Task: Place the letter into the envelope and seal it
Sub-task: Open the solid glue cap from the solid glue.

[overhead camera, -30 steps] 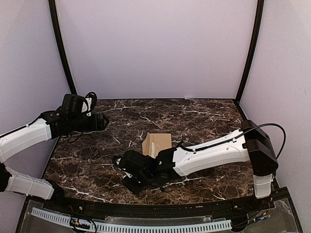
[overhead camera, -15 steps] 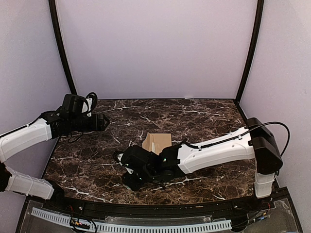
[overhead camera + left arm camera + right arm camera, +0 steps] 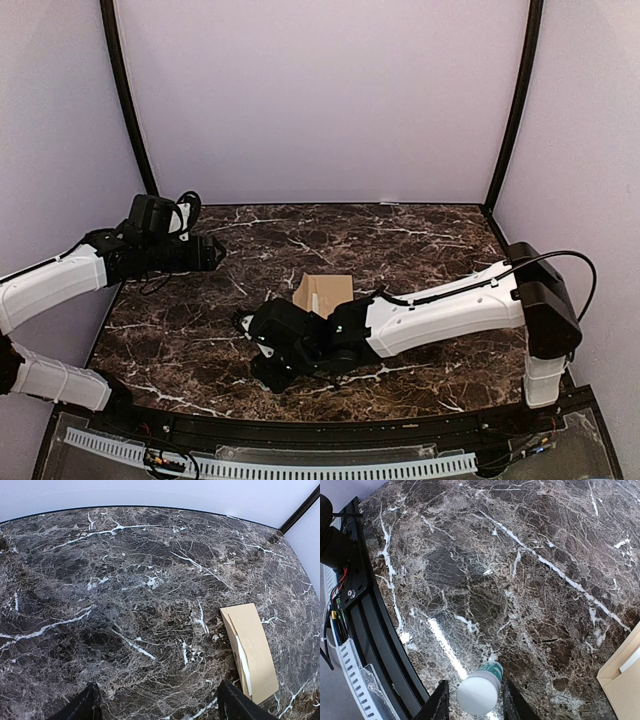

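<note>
When this moment was caught, the envelope (image 3: 322, 297) lay flat on the dark marble table (image 3: 430, 235). It was about in the middle, a bit toward the near side. It was tan-brown, and it lay apart from both sets of fingers. From the left wrist view you could see a thin white strip (image 3: 243, 662) running along it. I could not tell what that strip was.

You had the right arm stretched low across the table from the right side, passing just on the near side of the envelope. Your right gripper (image 3: 262, 368) sat to the left of the envelope and nearer to you, close to the near edge of the table. In the right wrist view, a small tube (image 3: 479, 692) with a round white end and a green band was between its two fingers (image 3: 438, 705). The fingers were fairly narrow, close to the tube on both sides. I could not tell if they were squeezing it or only sitting around it.

You had the left gripper (image 3: 205, 252) up over the far left part of the table, well apart from the envelope. Its fingers (image 3: 82, 707) were spread wide over bare marble.
</note>
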You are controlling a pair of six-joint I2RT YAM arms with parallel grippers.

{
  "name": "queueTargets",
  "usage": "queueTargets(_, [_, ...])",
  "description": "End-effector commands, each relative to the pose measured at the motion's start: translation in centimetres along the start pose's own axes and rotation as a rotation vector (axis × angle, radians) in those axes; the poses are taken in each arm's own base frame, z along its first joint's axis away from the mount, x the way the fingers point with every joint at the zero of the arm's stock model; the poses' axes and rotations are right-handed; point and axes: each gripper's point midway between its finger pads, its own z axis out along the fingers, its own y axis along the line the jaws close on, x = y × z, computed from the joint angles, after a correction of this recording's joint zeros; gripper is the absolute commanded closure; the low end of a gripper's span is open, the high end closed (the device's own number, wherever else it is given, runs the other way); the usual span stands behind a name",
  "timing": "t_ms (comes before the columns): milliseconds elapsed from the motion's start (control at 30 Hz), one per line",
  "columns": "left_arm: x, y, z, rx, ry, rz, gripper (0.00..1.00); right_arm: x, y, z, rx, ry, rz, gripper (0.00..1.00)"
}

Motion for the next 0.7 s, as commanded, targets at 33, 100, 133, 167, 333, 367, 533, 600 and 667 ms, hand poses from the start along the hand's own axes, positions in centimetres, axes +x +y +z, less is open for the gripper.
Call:
queueTargets(33, [0.6, 0.2, 0.1, 0.0, 0.016, -0.008, 0.21, -1.0, 0.0, -0.5, -0.014, -0.032, 0.018, 0.68])
queueTargets(100, [0.6, 0.2, 0.1, 0.002, 0.016, -0.009, 0.21, -0.9, -0.1, -0.5, -0.013, -0.031, 0.02, 0.69])
queueTargets(133, [0.6, 0.2, 0.1, 0.001, 0.015, -0.009, 0.21, -0.9, -0.1, -0.5, -0.013, -0.032, 0.021, 0.7])
queueTargets(167, [0.6, 0.2, 0.1, 0.002, 0.015, -0.009, 0.21, -0.9, -0.1, -0.5, -0.012, -0.032, 0.023, 0.72])
queueTargets(333, [0.6, 0.2, 0.0, 0.003, 0.012, -0.011, 0.21, -0.9, -0.1, -0.3, -0.015, -0.027, 0.025, 0.78])
queueTargets(367, [0.6, 0.2, 0.0, 0.004, 0.013, -0.011, 0.21, -0.9, -0.1, -0.3, -0.015, -0.027, 0.026, 0.78])
queueTargets(533, [0.5, 0.1, 0.0, 0.005, 0.01, -0.012, 0.21, -0.9, -0.2, -0.4, -0.009, -0.03, 0.029, 0.82])
queueTargets(600, [0.5, 0.1, -0.1, 0.006, 0.008, -0.01, 0.21, -1.2, -0.6, -0.7, 0.009, -0.041, 0.034, 0.85])
queueTargets(667, [0.2, 0.0, -0.3, 0.011, -0.003, -0.007, 0.21, -1.8, -1.0, -1.5, 0.03, -0.066, 0.04, 0.86])
